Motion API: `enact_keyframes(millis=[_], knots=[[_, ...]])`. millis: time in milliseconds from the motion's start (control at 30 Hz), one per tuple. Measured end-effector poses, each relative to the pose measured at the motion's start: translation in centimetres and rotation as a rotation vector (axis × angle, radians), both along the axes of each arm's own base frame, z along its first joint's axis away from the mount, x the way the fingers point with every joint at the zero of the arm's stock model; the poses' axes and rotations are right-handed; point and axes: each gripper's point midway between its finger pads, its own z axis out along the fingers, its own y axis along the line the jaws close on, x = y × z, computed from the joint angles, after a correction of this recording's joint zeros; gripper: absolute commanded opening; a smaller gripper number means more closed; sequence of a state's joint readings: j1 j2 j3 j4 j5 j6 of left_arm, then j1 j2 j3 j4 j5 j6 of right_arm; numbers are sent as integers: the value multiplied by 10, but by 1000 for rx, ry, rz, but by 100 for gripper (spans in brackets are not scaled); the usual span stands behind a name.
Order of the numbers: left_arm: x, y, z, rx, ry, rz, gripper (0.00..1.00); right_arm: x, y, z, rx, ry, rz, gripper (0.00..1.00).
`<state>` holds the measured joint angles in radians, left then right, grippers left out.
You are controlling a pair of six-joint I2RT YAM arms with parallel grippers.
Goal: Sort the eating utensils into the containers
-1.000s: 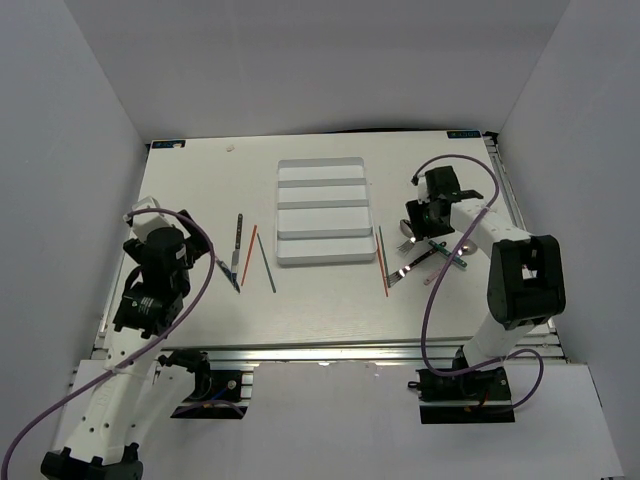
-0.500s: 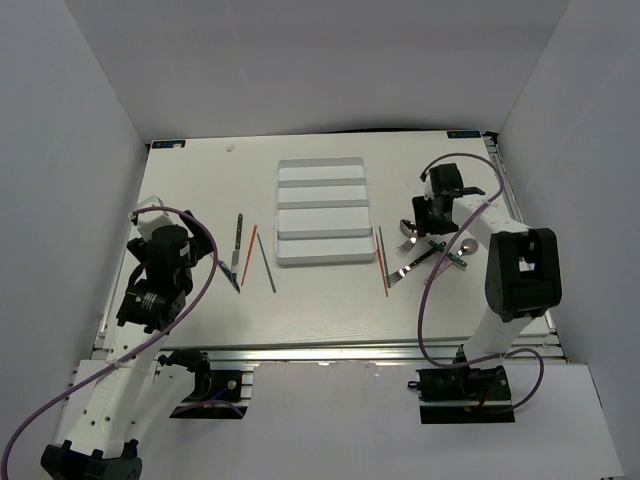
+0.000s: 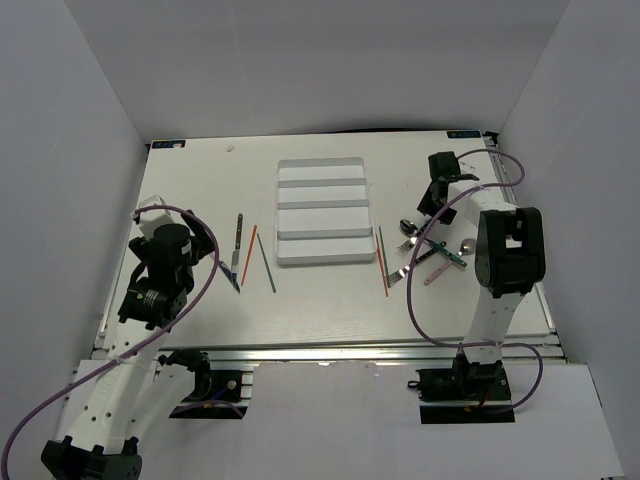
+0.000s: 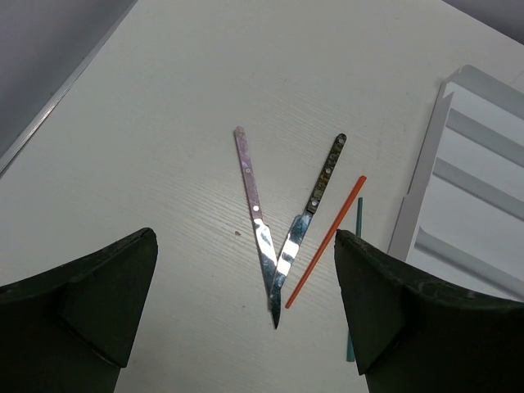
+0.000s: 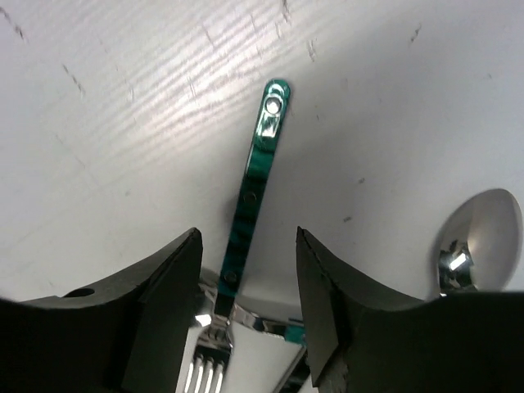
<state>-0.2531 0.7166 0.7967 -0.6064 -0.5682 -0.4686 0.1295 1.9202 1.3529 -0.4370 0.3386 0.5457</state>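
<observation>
The tabletop [image 3: 320, 300] carries a white tray [image 3: 320, 204] at mid-frame, with utensils [image 3: 250, 255] lying outside it on both sides. The left gripper [image 4: 246, 270] hangs spread wide above two knives [image 4: 262, 241]. The right gripper [image 5: 247, 246] is spread, straddling a green-handled fork [image 5: 254, 188].

One camera looks down on the whole table [image 3: 195, 185] from high up. Two wrist cameras see small parts up close.
</observation>
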Motion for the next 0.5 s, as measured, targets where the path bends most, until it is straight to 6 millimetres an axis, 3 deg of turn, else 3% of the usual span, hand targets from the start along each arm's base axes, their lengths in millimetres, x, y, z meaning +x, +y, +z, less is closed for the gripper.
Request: enact_keyframes(millis=[200,300,400,500], knots=[[3,-1,-7,8,30,0,98,13,-5,-9,-25,-2,-67,50],[4,-1,-11,11,44,0,98,11,-6,-21,-29,22,-79,41],[5,-1,-11,12,46,0,98,12,-6,-27,-25,28,-93,23],[5,-1,-11,12,44,0,98,12,-5,-27,-18,23,-108,18]])
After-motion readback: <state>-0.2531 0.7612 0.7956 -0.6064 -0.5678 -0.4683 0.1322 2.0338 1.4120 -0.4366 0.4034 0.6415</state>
